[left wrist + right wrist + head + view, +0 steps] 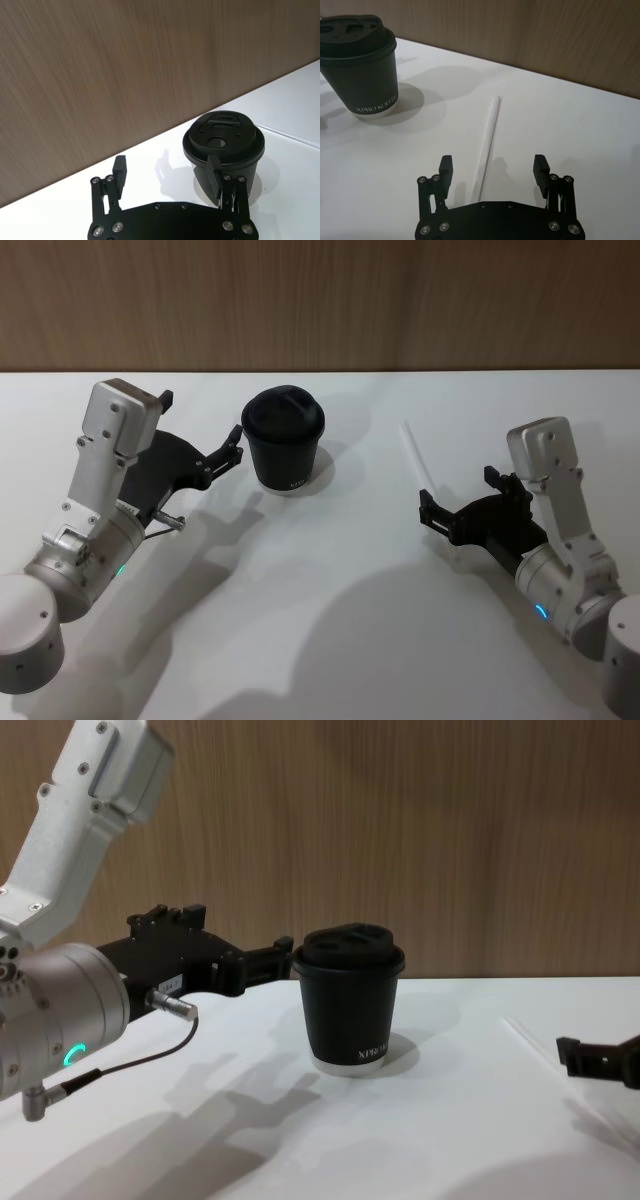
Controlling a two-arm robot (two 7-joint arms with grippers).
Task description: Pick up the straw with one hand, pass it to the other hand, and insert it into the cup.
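Thin white plastic straw [413, 452] lay on white desk [330, 590], right of black lidded paper cup [285, 440]. Right gripper [493, 164] hovered above straw's near end, left gripper [166, 167] just left of cup; both fingers spread.

- The left gripper [197, 424] is seen at the upper left of the head view, its fingers [119, 170] spread wide apart.
- The left arm [95, 500] is angled up from the lower left corner, and a green light [70, 1054] is lit at its wrist.
- The right gripper [460, 493] is held at the right of the head view, pointed toward the centre, its fingers [446, 169] set well apart.
- The right arm [565, 530] is bent in from the lower right corner.
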